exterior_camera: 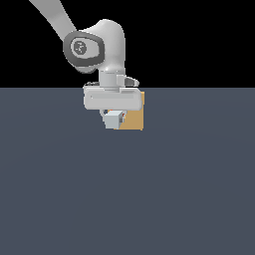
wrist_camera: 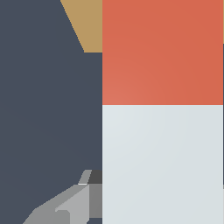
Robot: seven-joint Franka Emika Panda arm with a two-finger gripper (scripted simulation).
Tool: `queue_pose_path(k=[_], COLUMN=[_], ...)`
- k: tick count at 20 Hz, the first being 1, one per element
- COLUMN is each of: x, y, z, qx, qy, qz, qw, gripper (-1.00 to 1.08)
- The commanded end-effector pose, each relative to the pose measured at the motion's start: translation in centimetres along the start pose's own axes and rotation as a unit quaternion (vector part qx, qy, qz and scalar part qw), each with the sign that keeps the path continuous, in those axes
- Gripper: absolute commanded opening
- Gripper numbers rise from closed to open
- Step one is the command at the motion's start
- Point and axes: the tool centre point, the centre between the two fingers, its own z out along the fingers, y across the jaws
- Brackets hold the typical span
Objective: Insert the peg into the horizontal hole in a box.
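In the wrist view the peg [wrist_camera: 162, 109] fills most of the frame right against the camera, its white half nearer and its red-orange half beyond. One grey finger [wrist_camera: 72, 205] presses against the white half, so the gripper [exterior_camera: 115, 119] is clamped on the peg. Just past the peg's red end a corner of the tan box [wrist_camera: 85, 22] shows. In the exterior view the box [exterior_camera: 135, 117] stands upright on the dark floor [exterior_camera: 127, 199], directly behind the gripper; its hole is hidden.
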Motion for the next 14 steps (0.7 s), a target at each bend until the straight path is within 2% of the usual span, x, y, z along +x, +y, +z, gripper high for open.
queue_pose_path(k=[1, 8, 14], x=[1.7, 6.5, 7.6], y=[0.0, 0.1, 0.2], z=[-0.2, -0.3, -0.4], qx=[-0.002, -0.003, -0.003], qy=[0.001, 0.002, 0.002], qz=[-0.001, -0.001, -0.001], qw=[1.0, 1.0, 1.0], gripper=[-1.0, -1.0, -1.0])
